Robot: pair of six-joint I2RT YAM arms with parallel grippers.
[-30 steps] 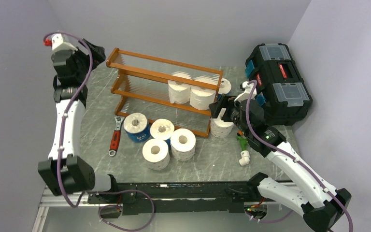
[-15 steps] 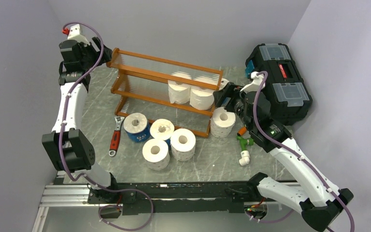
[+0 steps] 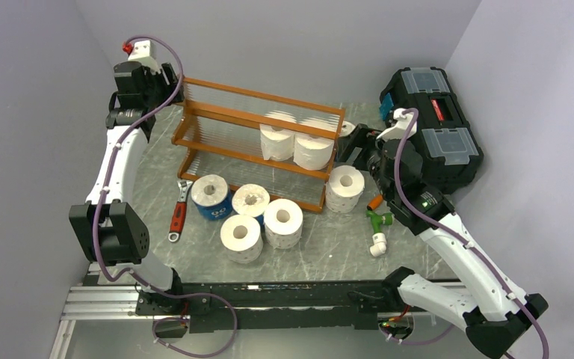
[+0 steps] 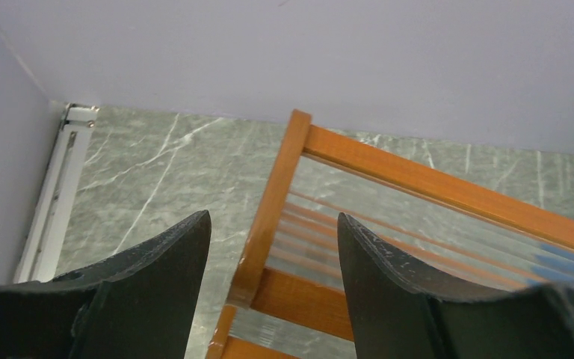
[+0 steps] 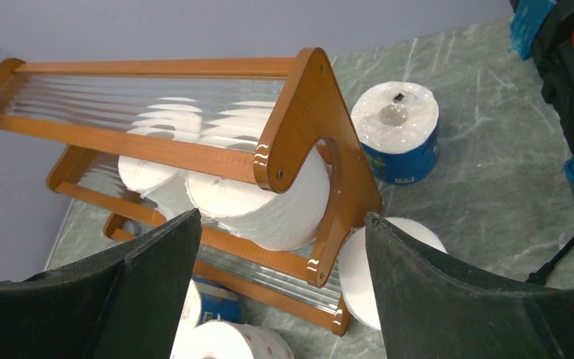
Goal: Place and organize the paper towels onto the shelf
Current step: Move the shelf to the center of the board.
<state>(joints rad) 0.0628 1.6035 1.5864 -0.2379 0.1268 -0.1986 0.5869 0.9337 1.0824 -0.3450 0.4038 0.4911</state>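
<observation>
Three plain walls close in the scene: a back wall point(image 3: 284, 37), a left wall point(image 3: 15, 149) and a right wall point(image 3: 545, 112), all a flat, pale lavender-grey with no marks. They meet in straight corners at the far left and far right. The surface point(image 3: 329, 247) is grey-green with thin white veins like marble, and slightly glossy. A silver metal rail point(image 3: 90, 303) runs along its near edge. In the left wrist view a pale metal strip point(image 4: 52, 194) lies where the surface meets the left wall. The light is soft and even, and shadows are faint.
</observation>
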